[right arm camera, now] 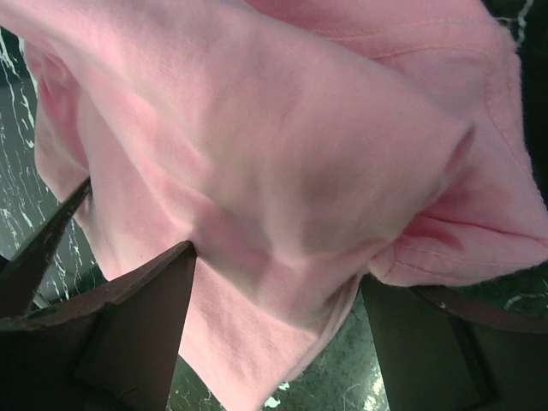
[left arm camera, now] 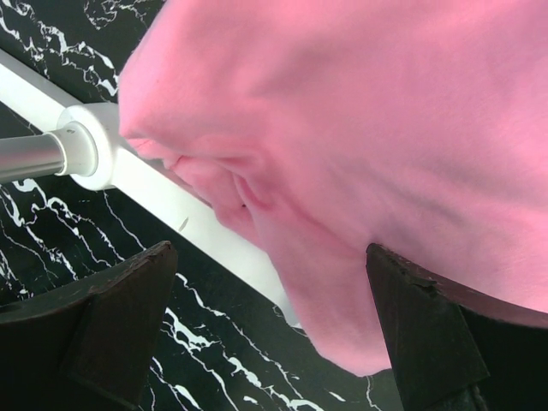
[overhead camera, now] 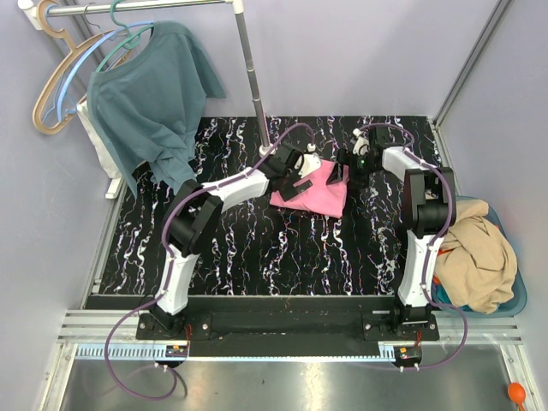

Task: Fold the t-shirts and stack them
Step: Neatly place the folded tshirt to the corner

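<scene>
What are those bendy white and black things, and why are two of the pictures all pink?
Those are two robot arms, bolted at the near edge of a black marbled table. The big picture comes from a camera up above. The other two come from small cameras on the arms' wrists, so close that the pink t-shirt fills them.

Each arm ends in a gripper, a hand with two dark fingers. The left gripper is at the left side of the pink shirt and the right gripper at its right side. In the close-ups the fingers stand apart with the cloth between them, so they look open.

A tan shirt sits heaped in a blue basket on the right. A teal shirt hangs on a rack at the back.
</scene>
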`<state>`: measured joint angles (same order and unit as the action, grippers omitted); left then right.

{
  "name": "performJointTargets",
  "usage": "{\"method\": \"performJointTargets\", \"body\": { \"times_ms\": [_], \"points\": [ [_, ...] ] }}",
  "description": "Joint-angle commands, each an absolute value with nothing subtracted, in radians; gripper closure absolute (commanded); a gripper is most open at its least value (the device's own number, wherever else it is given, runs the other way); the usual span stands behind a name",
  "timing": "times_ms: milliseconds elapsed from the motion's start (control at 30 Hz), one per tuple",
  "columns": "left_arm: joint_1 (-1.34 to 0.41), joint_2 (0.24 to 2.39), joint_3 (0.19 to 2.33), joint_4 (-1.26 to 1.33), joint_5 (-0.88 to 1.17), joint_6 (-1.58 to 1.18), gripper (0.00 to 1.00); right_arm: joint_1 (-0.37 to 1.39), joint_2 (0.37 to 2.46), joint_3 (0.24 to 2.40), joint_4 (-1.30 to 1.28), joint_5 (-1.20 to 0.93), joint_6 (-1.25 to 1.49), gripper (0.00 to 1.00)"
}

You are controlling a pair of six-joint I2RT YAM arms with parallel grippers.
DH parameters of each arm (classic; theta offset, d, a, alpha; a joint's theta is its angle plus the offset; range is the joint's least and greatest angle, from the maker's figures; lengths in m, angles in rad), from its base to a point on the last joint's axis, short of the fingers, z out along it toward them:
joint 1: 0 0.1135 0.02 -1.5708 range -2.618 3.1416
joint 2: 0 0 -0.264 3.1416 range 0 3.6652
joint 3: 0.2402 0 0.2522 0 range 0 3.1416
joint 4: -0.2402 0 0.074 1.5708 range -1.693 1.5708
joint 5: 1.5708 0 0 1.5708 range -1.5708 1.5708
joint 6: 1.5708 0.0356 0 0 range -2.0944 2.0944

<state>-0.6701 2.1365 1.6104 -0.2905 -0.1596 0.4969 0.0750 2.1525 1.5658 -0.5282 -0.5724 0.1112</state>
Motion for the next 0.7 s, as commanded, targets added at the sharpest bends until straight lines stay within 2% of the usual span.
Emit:
{"method": "performJointTargets", "body": {
  "times_ms": [0, 267, 367, 400, 500, 533, 567, 600, 667],
  "points": [
    [-0.687, 2.152, 1.655, -0.262, -0.126, 0.476, 0.01, 0.113, 2.212, 1.586, -0.537, -0.592, 0.106, 0.15],
    [-0.689, 2.148, 1.64, -0.262, -0.123, 0.468, 0.01, 0.176, 2.237, 1.601, -0.552, -0.6, 0.083, 0.22],
    [-0.69, 2.148, 1.634, -0.262, -0.123, 0.466, 0.01, 0.179, 2.241, 1.609, -0.558, -0.598, 0.078, 0.41],
    [-0.69, 2.146, 1.635, -0.262, -0.123, 0.468, 0.01, 0.179, 2.243, 1.612, -0.563, -0.597, 0.077, 0.5],
    [-0.69, 2.141, 1.634, -0.261, -0.123, 0.469, 0.01, 0.176, 2.243, 1.624, -0.578, -0.594, 0.064, 0.67],
    [-0.69, 2.141, 1.634, -0.261, -0.123, 0.472, 0.01, 0.178, 2.243, 1.628, -0.583, -0.589, 0.061, 0.85],
    [-0.69, 2.137, 1.634, -0.261, -0.126, 0.476, 0.01, 0.176, 2.243, 1.634, -0.592, -0.584, 0.057, 0.94],
    [-0.69, 2.135, 1.632, -0.261, -0.132, 0.479, 0.01, 0.173, 2.237, 1.635, -0.597, -0.578, 0.057, 1.0],
    [-0.689, 2.128, 1.631, -0.261, -0.14, 0.486, 0.01, 0.157, 2.226, 1.637, -0.601, -0.569, 0.058, 1.0]
  ]
}}
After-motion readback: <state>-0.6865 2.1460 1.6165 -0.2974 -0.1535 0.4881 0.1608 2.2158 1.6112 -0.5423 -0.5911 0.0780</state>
